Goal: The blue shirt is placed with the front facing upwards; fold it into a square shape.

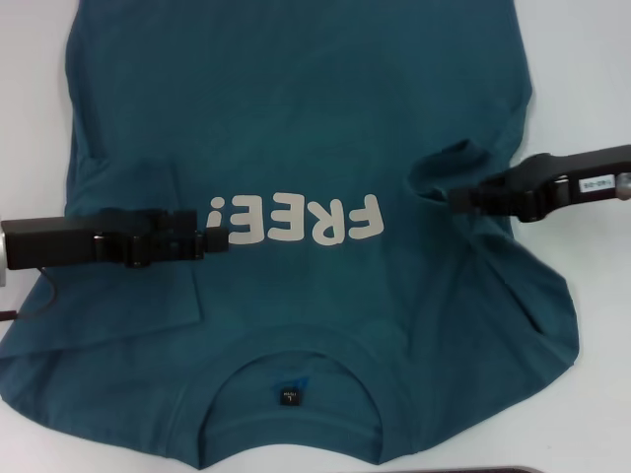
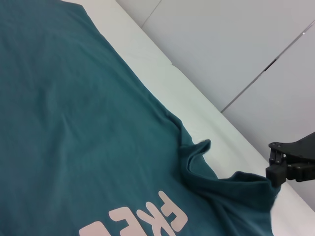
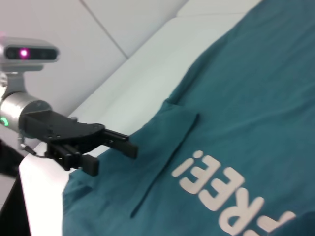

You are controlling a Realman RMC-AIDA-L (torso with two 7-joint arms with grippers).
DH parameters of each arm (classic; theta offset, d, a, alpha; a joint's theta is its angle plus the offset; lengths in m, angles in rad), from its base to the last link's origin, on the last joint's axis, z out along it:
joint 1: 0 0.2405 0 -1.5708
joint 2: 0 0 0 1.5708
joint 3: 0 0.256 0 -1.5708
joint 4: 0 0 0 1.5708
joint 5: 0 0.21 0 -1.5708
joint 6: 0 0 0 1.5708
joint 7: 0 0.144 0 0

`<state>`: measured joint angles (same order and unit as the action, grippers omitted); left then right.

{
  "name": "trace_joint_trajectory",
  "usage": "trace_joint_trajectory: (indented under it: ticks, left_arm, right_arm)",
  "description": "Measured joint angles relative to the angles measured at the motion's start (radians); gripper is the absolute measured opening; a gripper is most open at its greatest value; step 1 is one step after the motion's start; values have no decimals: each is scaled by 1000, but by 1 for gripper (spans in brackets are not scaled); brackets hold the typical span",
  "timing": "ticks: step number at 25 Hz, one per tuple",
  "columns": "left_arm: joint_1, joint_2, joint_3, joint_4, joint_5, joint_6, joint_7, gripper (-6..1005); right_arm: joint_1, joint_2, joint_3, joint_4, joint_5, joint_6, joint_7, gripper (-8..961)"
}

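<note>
The blue shirt [image 1: 296,118] lies flat on the white table, collar nearest me, cream "FREE!" lettering [image 1: 296,219] facing up. Its sleeve on my left is folded inward as a flat flap [image 1: 128,286] over the body. My left gripper [image 1: 215,239] hovers just above the chest beside the exclamation mark, open and holding nothing; the right wrist view shows this gripper [image 3: 116,158] over the folded flap. My right gripper [image 1: 454,200] is shut on bunched cloth of the other sleeve [image 1: 439,172], pulled toward the lettering. The left wrist view shows this gripper [image 2: 273,172] at the raised cloth edge.
White table [image 1: 592,59] shows on both sides of the shirt and beyond it. A dark strip [image 1: 493,470] sits at the near edge. Pale wall panels [image 2: 236,44] stand behind the table in the wrist views.
</note>
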<state>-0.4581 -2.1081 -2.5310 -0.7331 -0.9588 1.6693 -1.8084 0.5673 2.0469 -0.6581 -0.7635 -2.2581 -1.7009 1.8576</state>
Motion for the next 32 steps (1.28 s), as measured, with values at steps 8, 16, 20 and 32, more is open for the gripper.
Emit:
trace_joint_trajectory:
  ticks: [8,16,20,32]
  left_arm:
    - [0,1,-3,0,1,-2,-1,874]
    - [-1,1,-4,1,2,-3,2,874]
    - [-1,1,-1,1,0,-4,3,874]
    - [-2,2,-3,2,-1,-5,3,874]
  right_arm:
    - [50,21,-31,0,1,6,16,29]
    - [75,28,-61,9,0,27,29,35]
    - [84,36,-74,19,0,47,29,39]
    - [83,34,-80,43,39,56,17,210]
